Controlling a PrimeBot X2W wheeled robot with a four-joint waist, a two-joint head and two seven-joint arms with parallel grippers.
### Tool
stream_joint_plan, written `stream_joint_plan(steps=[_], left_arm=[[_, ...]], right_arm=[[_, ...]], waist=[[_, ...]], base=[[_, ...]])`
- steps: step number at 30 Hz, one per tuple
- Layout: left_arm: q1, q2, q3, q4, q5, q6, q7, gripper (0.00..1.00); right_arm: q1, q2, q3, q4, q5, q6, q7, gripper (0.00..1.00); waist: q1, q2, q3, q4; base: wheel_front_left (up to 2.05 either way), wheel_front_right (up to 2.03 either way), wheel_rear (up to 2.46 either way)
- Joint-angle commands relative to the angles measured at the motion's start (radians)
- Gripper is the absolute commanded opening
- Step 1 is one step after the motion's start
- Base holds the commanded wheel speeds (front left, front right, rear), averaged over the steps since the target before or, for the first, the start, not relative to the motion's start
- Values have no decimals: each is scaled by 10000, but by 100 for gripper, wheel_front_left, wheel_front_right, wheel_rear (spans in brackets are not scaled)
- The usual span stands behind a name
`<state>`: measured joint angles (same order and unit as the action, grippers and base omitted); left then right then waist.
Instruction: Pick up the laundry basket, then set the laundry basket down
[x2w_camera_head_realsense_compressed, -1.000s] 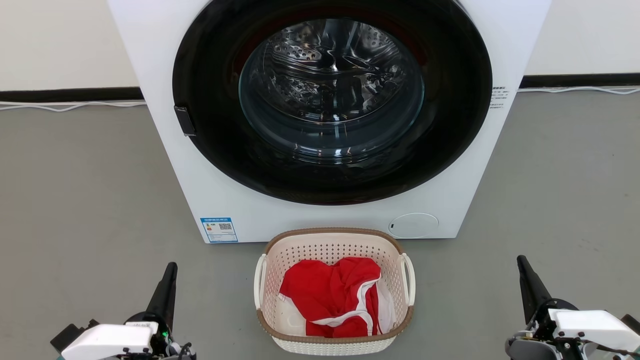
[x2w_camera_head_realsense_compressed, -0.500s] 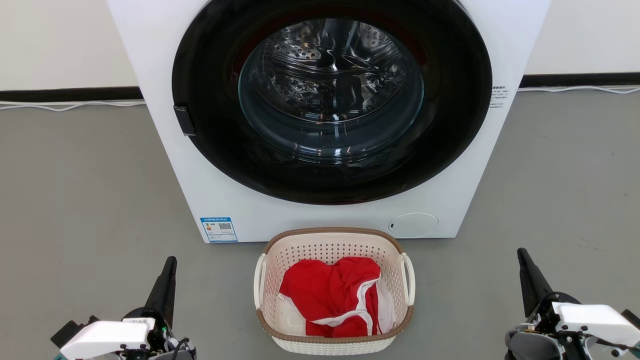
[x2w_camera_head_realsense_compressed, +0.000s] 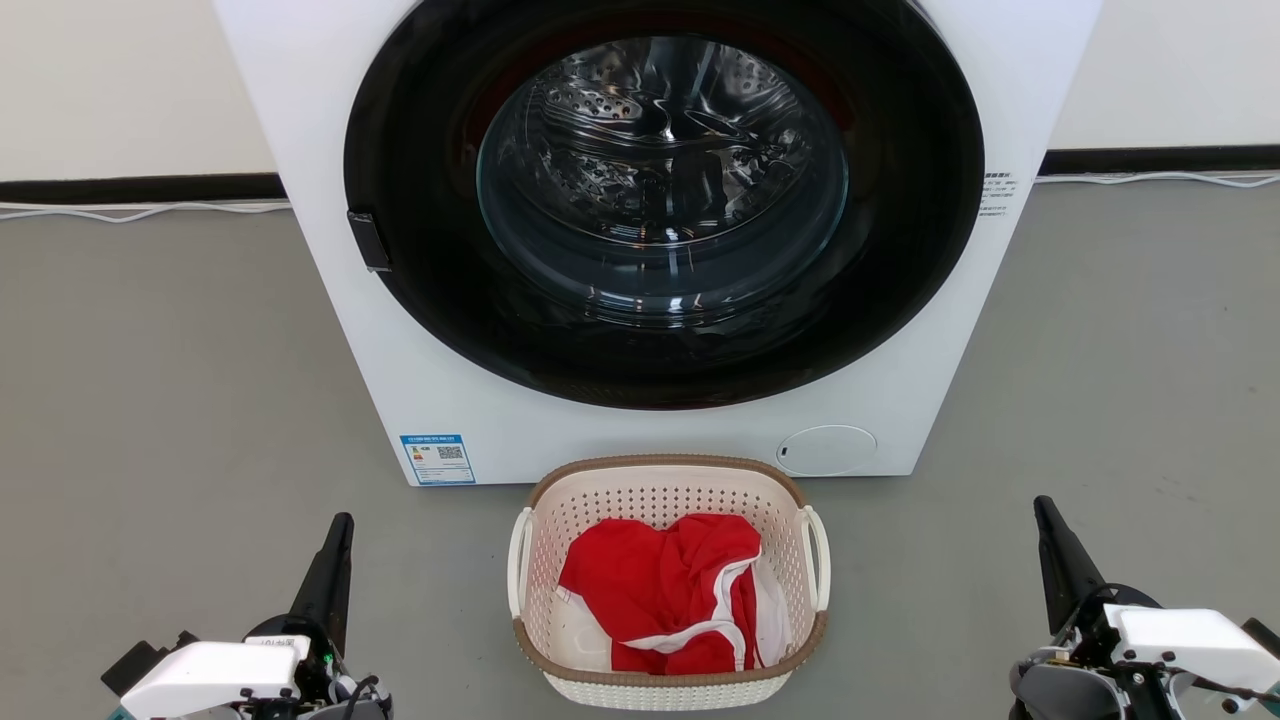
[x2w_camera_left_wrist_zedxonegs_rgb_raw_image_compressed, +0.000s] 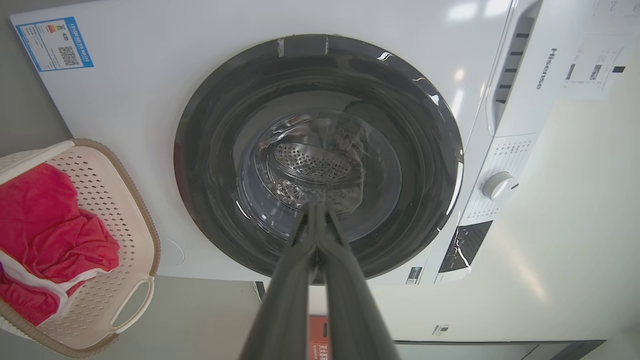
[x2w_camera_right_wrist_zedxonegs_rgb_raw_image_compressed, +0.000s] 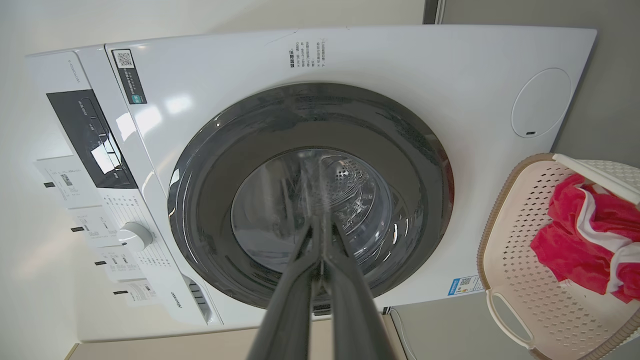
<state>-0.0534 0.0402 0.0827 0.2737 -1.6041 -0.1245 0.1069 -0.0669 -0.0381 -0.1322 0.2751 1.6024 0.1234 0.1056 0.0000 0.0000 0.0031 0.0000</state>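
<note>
The laundry basket (x2w_camera_head_realsense_compressed: 660, 490), cream-white and perforated with a brown rim, sits on the grey floor just before the washing machine, a red garment (x2w_camera_head_realsense_compressed: 665, 585) with white trim lying in it. Its white loop handles (x2w_camera_head_realsense_compressed: 519, 560) stick out at each side. The basket also appears at the left of the left wrist view (x2w_camera_left_wrist_zedxonegs_rgb_raw_image_compressed: 125, 210) and at the right of the right wrist view (x2w_camera_right_wrist_zedxonegs_rgb_raw_image_compressed: 520, 260). My left gripper (x2w_camera_head_realsense_compressed: 344, 522) is shut, well left of the basket. On the other side my right gripper (x2w_camera_head_realsense_compressed: 1041, 504) is shut too, well right of it. Neither touches the basket.
The white front-loading washing machine (x2w_camera_head_realsense_compressed: 900, 330) stands right behind the basket, its round dark glass door (x2w_camera_head_realsense_compressed: 660, 190) closed. Grey floor (x2w_camera_head_realsense_compressed: 150, 380) spreads on both sides. A white cable (x2w_camera_head_realsense_compressed: 140, 211) runs along the dark skirting at the wall.
Both grippers rose slightly in the head view between the oldest frame and half a second ago, then held still. The basket has not moved.
</note>
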Motion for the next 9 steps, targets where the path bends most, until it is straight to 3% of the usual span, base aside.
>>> stream_joint_plan(steps=[1, 9], left_arm=[[-548, 100, 313, -283, -44, -61, 65, 0], [-548, 100, 312, -284, -44, -61, 65, 0]], right_arm=[[-410, -121, 189, -303, 67, 73, 73, 0], [-410, -121, 189, -303, 67, 73, 73, 0]], waist=[[0, 0, 0, 0], [0, 0, 0, 0]], base=[[0, 0, 0], [0, 0, 0]])
